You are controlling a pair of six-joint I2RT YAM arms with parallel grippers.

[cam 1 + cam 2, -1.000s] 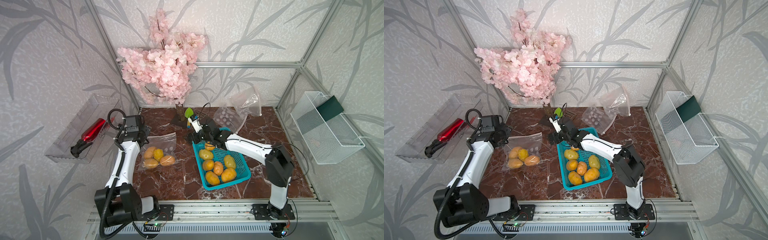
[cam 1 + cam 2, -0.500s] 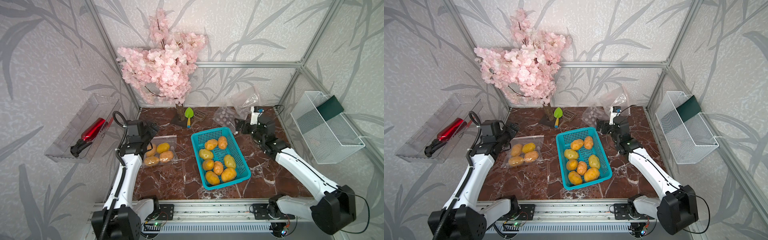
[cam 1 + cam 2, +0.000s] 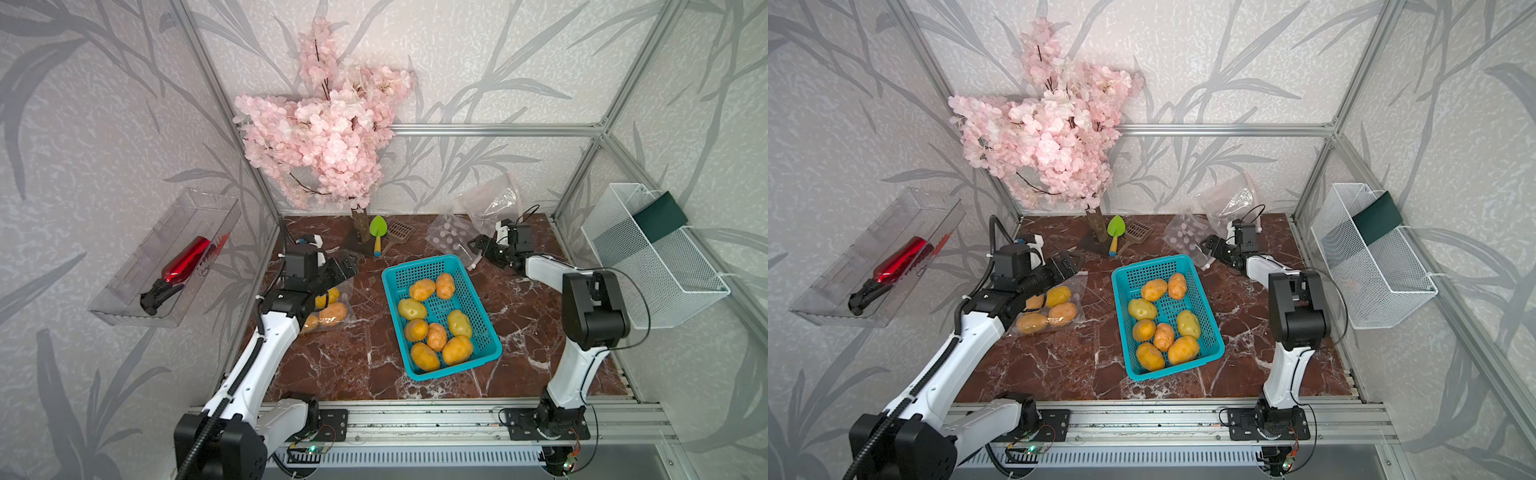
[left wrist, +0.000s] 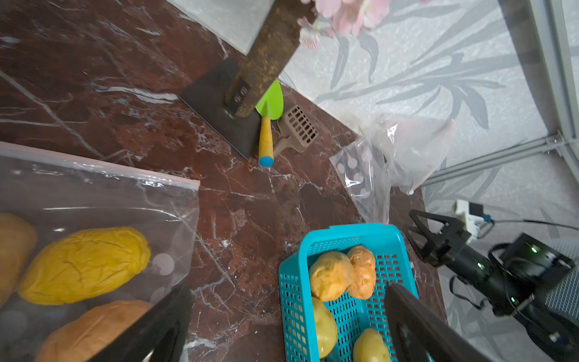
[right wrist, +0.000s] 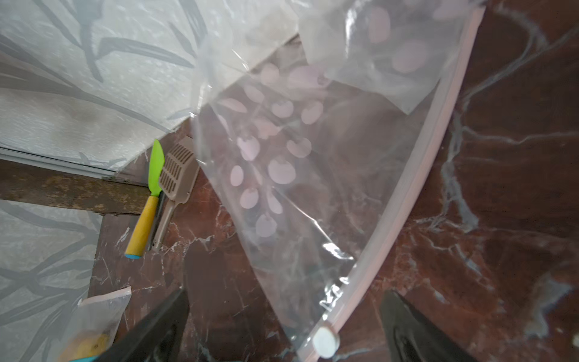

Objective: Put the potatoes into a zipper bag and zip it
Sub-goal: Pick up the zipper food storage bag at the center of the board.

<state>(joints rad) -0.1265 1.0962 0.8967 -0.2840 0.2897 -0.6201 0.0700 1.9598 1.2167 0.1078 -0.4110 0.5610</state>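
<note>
1. Pictured a red marble tabletop inside an aluminium-framed cell, with an artificial cherry-blossom tree standing at the back.
2. Found a teal plastic basket near the middle of the table, carrying eight potatoes loose in a single layer.
3. Spotted a clear zipper bag lying flat toward the left side, with four more potatoes already inside. Could not tell whether its pink zip strip was sealed.
4. Noted an empty zipper bag, printed with pale pink dots, slumped at the back right against a crumpled clear bag.
5. Caught the left gripper above the filled bag's far corner, jaws wide apart and empty. Caught the right gripper just beside the empty bag's slider end, jaws likewise spread and gripping nothing.
6. Judged the potatoes firm, fairly weighty, lumpy and inclined to roll: best pinched across the narrow middle, one at a time.
7. Judged the empty bag's film light, limp and slippery: best taken at the stiffer pink zip track, close to the small white slider.
</note>
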